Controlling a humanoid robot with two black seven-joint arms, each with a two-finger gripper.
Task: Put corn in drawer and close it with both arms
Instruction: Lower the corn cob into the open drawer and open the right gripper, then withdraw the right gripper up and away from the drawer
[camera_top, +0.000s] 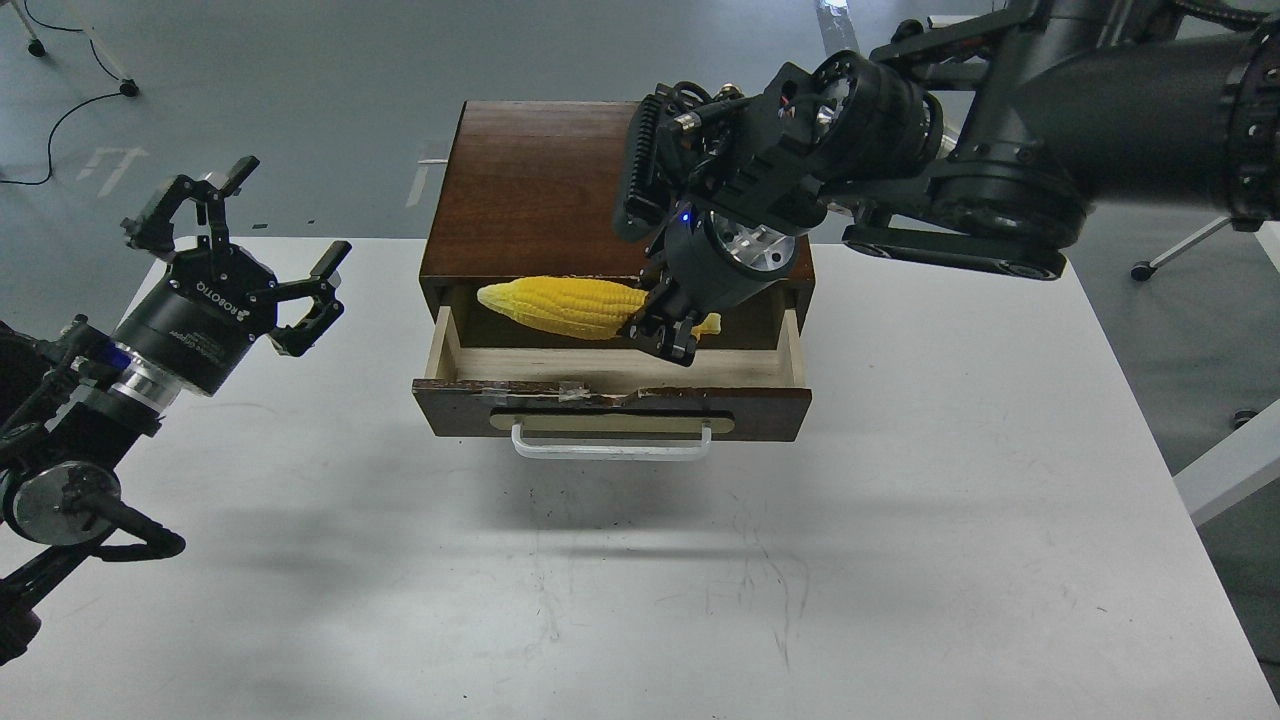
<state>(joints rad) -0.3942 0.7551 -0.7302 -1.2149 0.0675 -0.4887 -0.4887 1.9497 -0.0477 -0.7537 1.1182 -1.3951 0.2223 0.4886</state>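
Head view: right tool (668, 335) fingers closed around corn (565, 305), held inside open drawer (610, 405). Left tool (265, 255), marked "ROBOTIQ", fingers spread wide, empty, above white counter (900, 520), left of cabinet (530, 190).

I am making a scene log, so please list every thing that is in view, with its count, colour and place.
corn: one, yellow, over the open drawer, in the right gripper
drawer: one, dark brown front, pulled open
white bar handle: one, on drawer front
cabinet: one, dark wood, at table's far edge
table: one, white
cables: black, floor, top left
left gripper: black, open, left of the cabinet
right gripper: black, shut on the corn
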